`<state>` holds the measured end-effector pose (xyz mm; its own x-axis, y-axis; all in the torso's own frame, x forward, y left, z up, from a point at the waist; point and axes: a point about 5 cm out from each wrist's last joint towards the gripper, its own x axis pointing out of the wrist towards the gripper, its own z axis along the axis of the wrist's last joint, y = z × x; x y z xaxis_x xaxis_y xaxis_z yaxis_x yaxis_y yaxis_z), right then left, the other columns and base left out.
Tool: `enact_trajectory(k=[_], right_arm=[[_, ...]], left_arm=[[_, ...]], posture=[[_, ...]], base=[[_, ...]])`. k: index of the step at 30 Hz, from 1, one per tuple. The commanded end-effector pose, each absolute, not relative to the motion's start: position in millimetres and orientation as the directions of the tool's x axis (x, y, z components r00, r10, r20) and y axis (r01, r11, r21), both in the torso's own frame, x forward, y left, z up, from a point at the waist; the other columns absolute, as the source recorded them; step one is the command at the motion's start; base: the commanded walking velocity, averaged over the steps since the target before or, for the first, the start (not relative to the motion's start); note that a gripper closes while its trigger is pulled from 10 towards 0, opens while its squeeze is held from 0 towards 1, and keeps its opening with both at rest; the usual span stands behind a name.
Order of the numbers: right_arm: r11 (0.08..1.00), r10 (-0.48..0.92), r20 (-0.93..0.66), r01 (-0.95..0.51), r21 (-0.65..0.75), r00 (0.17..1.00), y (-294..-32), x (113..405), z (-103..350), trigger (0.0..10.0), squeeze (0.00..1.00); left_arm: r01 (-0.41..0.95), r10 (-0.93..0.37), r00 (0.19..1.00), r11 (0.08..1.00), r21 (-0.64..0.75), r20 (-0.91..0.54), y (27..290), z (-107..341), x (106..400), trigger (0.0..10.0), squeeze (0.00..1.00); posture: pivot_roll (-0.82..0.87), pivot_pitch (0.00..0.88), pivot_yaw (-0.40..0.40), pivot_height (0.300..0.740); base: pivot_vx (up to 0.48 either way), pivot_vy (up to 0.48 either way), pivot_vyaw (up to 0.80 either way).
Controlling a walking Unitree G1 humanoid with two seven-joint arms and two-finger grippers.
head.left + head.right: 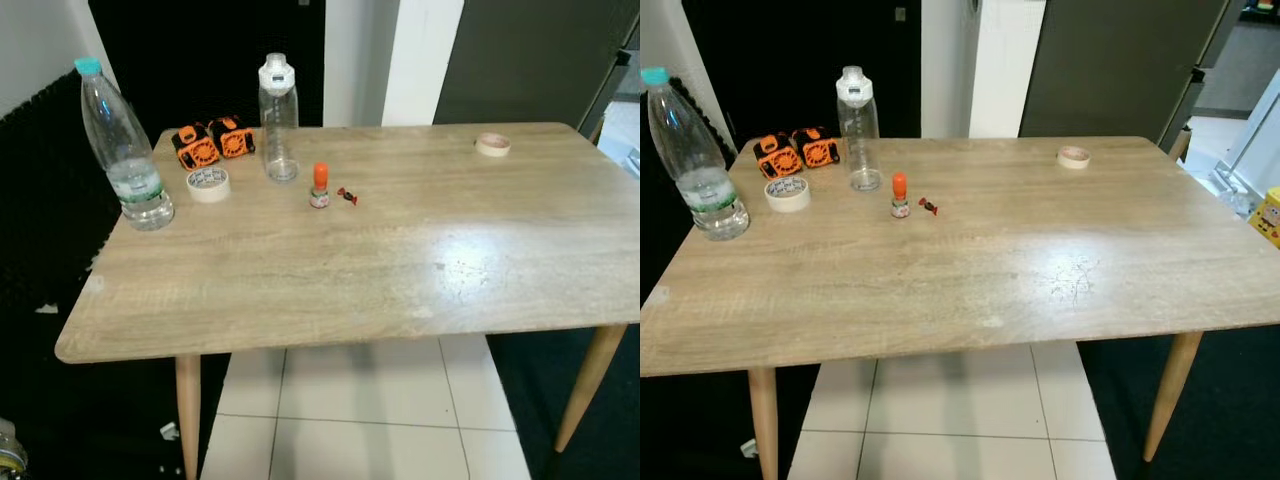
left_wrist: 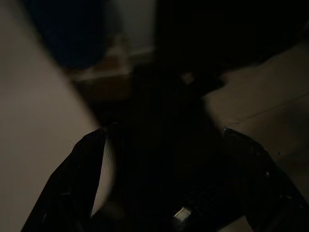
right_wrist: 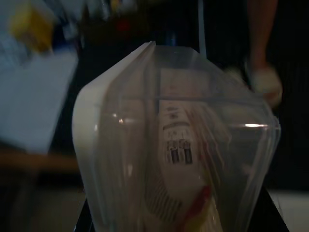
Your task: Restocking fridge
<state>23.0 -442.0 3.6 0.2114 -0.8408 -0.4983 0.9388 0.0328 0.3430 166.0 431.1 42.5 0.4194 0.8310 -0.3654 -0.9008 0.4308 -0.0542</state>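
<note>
Right wrist view: a clear plastic container [image 3: 178,140] with a white rim sits directly ahead of the right gripper, packaged contents and a barcode label visible through its wall. The black fingers [image 3: 275,212] show only as dark edges at its base; whether they clamp it cannot be told. Behind it, blurred, a person's arm and hand [image 3: 263,82].

Left wrist view: dark. The left gripper [image 2: 174,193] has its two fingers spread apart with nothing between them.

Head views: wooden table [image 1: 400,270] on a tiled floor. At 10 o'clock, nearest, a water bottle with a teal cap [image 1: 122,145]. Beyond it, a roll of tape [image 1: 208,183]; toward 11 o'clock, a small orange-capped bottle [image 1: 319,186] with a wrapped sweet [image 1: 347,195] just beside it. Farther, an empty clear bottle with a white lid [image 1: 277,118] and two orange-and-black devices [image 1: 212,142]. At 1 o'clock, far edge, a second tape roll [image 1: 492,144]. Behind the table stands a dark grey cabinet front [image 1: 530,60].
</note>
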Motion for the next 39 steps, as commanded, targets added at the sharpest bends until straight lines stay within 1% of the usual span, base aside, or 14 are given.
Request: enact_trajectory(k=[1, 2, 3, 6, 7, 10, 13, 15, 16, 17, 19, 26, 30, 39], right_arm=[[0.071, -0.81, -0.534, 0.943, 0.324, 0.244, -432, 33, -6, 5.7, 0.0], [0.071, -0.81, -0.534, 0.943, 0.324, 0.244, -432, 33, -6, 5.7, 0.0], [0.093, -0.779, -0.572, 0.949, 0.301, 0.258, -420, 39, -17, 10.0, 0.0], [0.132, -0.74, -0.609, 0.949, 0.286, 0.286, -406, 48, -28, 10.0, 0.0], [0.182, -0.691, -0.649, 0.945, 0.27, 0.319, -387, 60, -41, 10.0, 0.0], [0.244, -0.646, -0.675, 0.934, 0.262, 0.358, -371, 72, -50, 10.0, 0.0], [0.34, -0.554, -0.731, 0.91, 0.239, 0.399, -341, 90, -65, 10.0, 0.0], [0.34, -0.554, -0.731, 0.91, 0.239, 0.399, -341, 90, -65, 10.0, 0.0], [0.41, -0.501, -0.764, 0.889, 0.203, 0.406, -326, 96, -72, 10.0, 0.0], [0.41, -0.501, -0.764, 0.889, 0.203, 0.406, -326, 96, -72, 10.0, 0.0], [0.479, -0.448, -0.782, 0.855, 0.199, 0.433, -311, 105, -77, 10.0, 0.0], [0.574, -0.359, -0.789, 0.785, 0.234, 0.498, -288, 126, -81, 10.0, 0.0], [0.578, -0.355, -0.792, 0.782, 0.231, 0.496, -287, 128, -81, 10.0, 0.0], [0.605, -0.328, -0.799, 0.761, 0.232, 0.504, -282, 133, -81, 10.0, 0.0]], left_arm=[[-0.903, 0.801, 0.367, 0.429, 0.025, -0.472, 414, 15, 154, 10.0, 0.0], [-0.903, 0.801, 0.367, 0.429, 0.025, -0.472, 414, 15, 154, 10.0, 0.0], [-0.9, 0.788, 0.346, 0.433, 0.058, -0.509, 406, 4, 147, 10.0, 0.0], [-0.886, 0.762, 0.338, 0.456, 0.088, -0.552, 396, -9, 141, 10.0, 0.0], [-0.828, 0.72, 0.349, 0.536, 0.162, -0.6, 381, -24, 136, 10.0, 0.0], [-0.764, 0.674, 0.361, 0.61, 0.21, -0.644, 366, -36, 133, 10.0, 0.0], [-0.543, 0.507, 0.428, 0.806, 0.236, -0.748, 324, -62, 132, 10.0, 0.0], [-0.543, 0.507, 0.428, 0.806, 0.236, -0.748, 324, -62, 132, 10.0, 0.0], [-0.392, 0.385, 0.447, 0.896, 0.209, -0.807, 296, -77, 130, 10.0, 0.0], [-0.392, 0.385, 0.447, 0.896, 0.209, -0.807, 296, -77, 130, 10.0, 0.0], [-0.253, 0.275, 0.443, 0.951, 0.175, -0.853, 271, -88, 124, 10.0, 0.0], [-0.166, 0.147, 0.439, 0.983, 0.081, -0.887, 238, -98, 125, 10.0, 0.0], [-0.12, 0.115, 0.444, 0.99, 0.069, -0.888, 233, -98, 129, 10.0, 0.0], [-0.051, 0.069, 0.467, 0.997, 0.051, -0.881, 223, -95, 142, 10.0, 0.0]], posture=[[-0.01, 0.0, -0.017, 0.74], [-0.01, 0.0, -0.017, 0.74], [0.0, 0.0, -0.016, 0.74], [0.0, 0.0, -0.015, 0.74], [0.01, 0.0, -0.014, 0.74], [0.01, 0.0, -0.013, 0.74], [0.03, 0.0, -0.013, 0.74], [0.03, 0.0, -0.013, 0.74], [0.04, 0.0, -0.016, 0.74], [0.04, 0.0, -0.016, 0.74], [0.04, 0.0, -0.016, 0.74], [0.04, 0.0, -0.015, 0.74], [0.04, 0.0, -0.02, 0.74], [0.04, 0.0, -0.028, 0.74]], base=[[0.0, 0.0, 0.0], [0.0, 0.0, 0.0], [0.0, 0.0, 0.0], [0.0, 0.0, 0.0], [0.0, 0.0, 0.0], [0.0, 0.0, 0.0], [0.0, 0.0, 0.0], [0.0, 0.0, 0.0], [0.0, 0.0, 0.0], [0.0, 0.0, 0.0], [0.0, 0.0, 0.0], [0.0, 0.0, 0.0], [0.0, 0.0, 0.0], [0.0, -0.422, 0.0]])
